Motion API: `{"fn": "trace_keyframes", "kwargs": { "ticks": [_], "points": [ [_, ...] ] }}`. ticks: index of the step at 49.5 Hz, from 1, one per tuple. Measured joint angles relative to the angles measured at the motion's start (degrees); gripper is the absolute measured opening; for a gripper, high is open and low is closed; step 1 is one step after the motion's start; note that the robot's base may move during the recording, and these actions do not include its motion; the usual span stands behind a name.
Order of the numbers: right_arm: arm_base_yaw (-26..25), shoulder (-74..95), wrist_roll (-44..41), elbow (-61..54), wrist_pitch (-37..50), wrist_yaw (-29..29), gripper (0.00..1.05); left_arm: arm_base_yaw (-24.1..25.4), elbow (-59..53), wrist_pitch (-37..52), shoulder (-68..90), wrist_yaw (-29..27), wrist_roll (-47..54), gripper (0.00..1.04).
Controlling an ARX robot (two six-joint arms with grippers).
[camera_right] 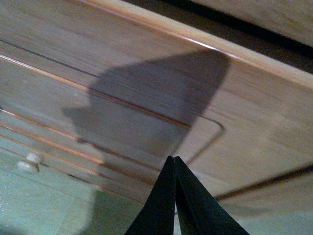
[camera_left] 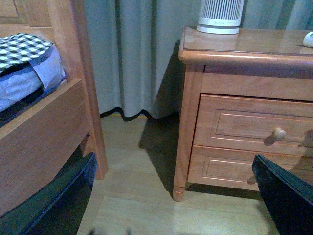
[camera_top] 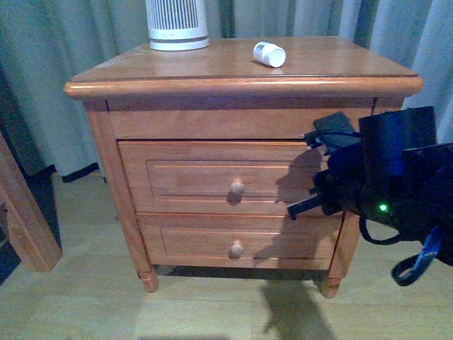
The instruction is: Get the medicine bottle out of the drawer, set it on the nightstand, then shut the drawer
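The medicine bottle [camera_top: 269, 54] lies on its side on the glossy top of the nightstand [camera_top: 141, 71], right of centre; its white edge also shows in the left wrist view [camera_left: 309, 39]. The drawer [camera_top: 191, 177], the taller upper one with a round knob [camera_top: 237, 188], looks level with the cabinet frame. My right gripper [camera_top: 291, 211] is shut and empty, its tip close to the right end of the drawer front; the right wrist view shows its joined tips [camera_right: 172, 159] before the panel. My left gripper [camera_left: 176, 205] hangs open over the floor, left of the nightstand.
A white ribbed appliance [camera_top: 177, 25] stands at the back left of the top. A bed frame post [camera_left: 88, 83] with checked bedding [camera_left: 24, 49] is to the left. Grey curtains [camera_top: 42, 71] hang behind. The shallower lower drawer [camera_top: 237, 244] is shut.
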Motion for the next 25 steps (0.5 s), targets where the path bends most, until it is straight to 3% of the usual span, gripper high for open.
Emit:
{"fn": "trace_keyframes", "kwargs": {
  "ticks": [10, 25],
  "points": [
    [-0.4, -12.6, 12.0, -11.9, -4.1, -5.1, 0.03, 0.0, 0.0, 0.0, 0.0, 0.0, 0.0, 0.98],
    [-2.0, -37.1, 23.0, -24.3, -15.0, -10.1, 0.03, 0.0, 0.0, 0.0, 0.0, 0.0, 0.0, 0.98]
  ]
}}
